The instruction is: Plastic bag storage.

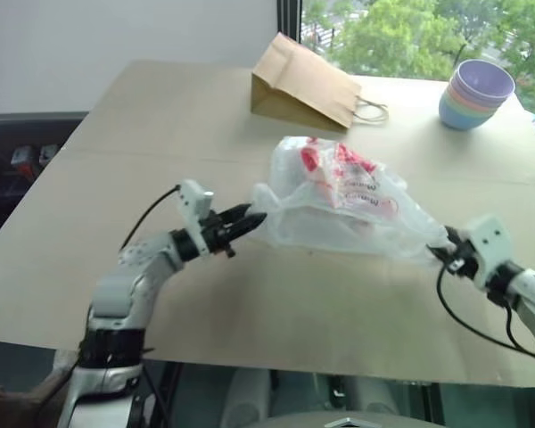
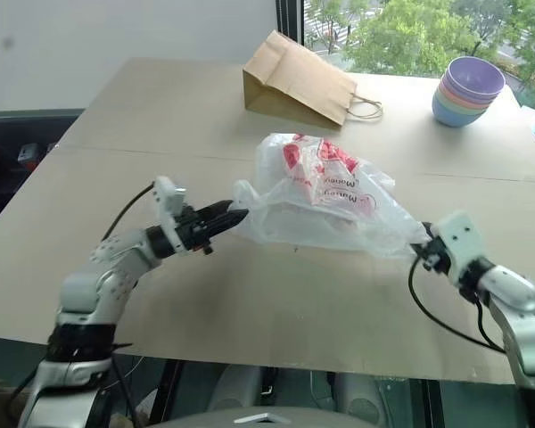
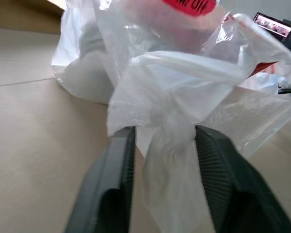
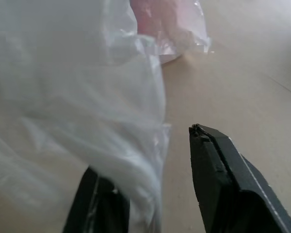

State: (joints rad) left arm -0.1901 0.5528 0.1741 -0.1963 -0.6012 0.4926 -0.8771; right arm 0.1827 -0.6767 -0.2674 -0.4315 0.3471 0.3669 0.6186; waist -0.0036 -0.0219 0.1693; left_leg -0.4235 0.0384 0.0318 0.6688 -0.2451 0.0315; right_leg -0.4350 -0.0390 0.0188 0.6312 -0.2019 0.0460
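The plastic bag [image 1: 339, 201], thin, crinkly and translucent white with red lettering, lies spread in the middle of the table [image 1: 143, 143]. My left gripper [image 1: 250, 220] is at the bag's left end, level with the tabletop. In the left wrist view its fingers [image 3: 119, 160] stand apart, with a bunched twist of the bag [image 3: 169, 160] lying loosely between them. My right gripper [image 1: 441, 251] is at the bag's right tip. Its fingers [image 4: 218, 165] are also spread, and the film [image 4: 111, 121] drapes against one finger only.
A brown paper bag [image 1: 303, 85] with handles lies on its side at the back of the table. A stack of pastel bowls [image 1: 477, 94] stands at the back right. The table's front edge [image 1: 276, 361] runs just below both arms.
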